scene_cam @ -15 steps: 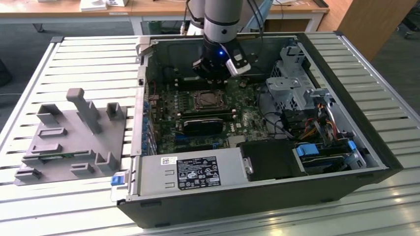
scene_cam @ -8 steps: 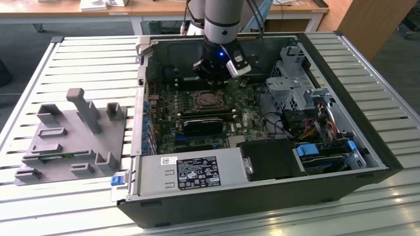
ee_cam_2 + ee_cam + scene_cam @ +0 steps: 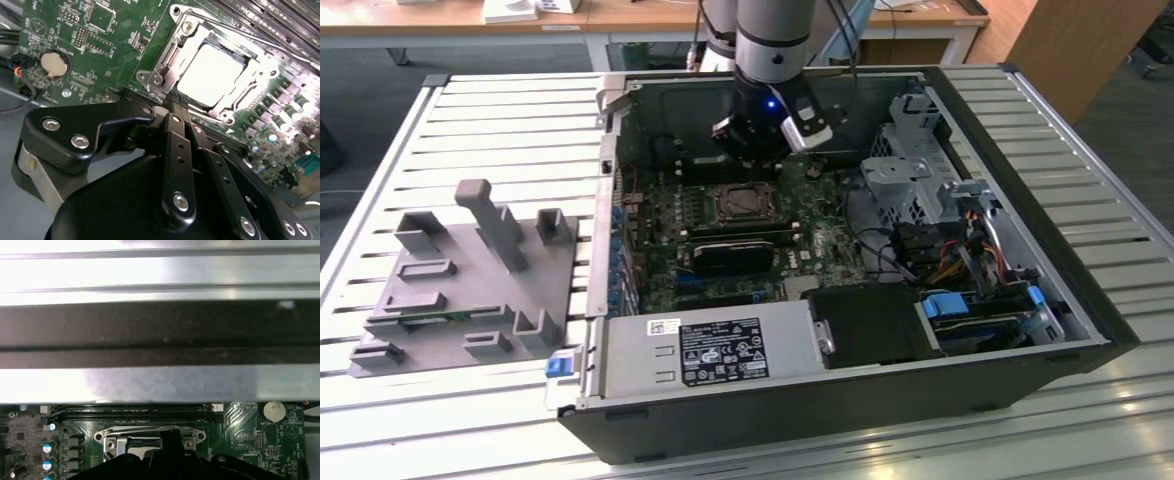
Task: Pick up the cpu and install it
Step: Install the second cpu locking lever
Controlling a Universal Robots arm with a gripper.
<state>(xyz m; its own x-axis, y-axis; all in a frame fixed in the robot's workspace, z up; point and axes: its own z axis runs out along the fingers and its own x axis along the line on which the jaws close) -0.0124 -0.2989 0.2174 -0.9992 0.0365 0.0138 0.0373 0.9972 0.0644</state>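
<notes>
CPU (image 3: 209, 75), silver-topped, is sitting inside the metal socket frame (image 3: 165, 55) on the green motherboard (image 3: 774, 235) within the open computer case (image 3: 1014, 200). In the second wrist view, the gripper (image 3: 178, 101) is hovering just beside the socket's edge with its fingers pressing together, grasping nothing. In the exterior view, the gripper (image 3: 750, 158) is hanging over the socket, with the grey fixture tray (image 3: 460, 290) lying well apart toward the exterior view's left.

- My arm (image 3: 774, 35) is showing as a grey tube with a black wrist below.
- A small blue light (image 3: 773, 101) is glowing on that wrist.
- My gripper (image 3: 177, 102) is looking matt black, with flat jointed bars.
- Silver screws (image 3: 180, 201) are shining along those bars.
</notes>
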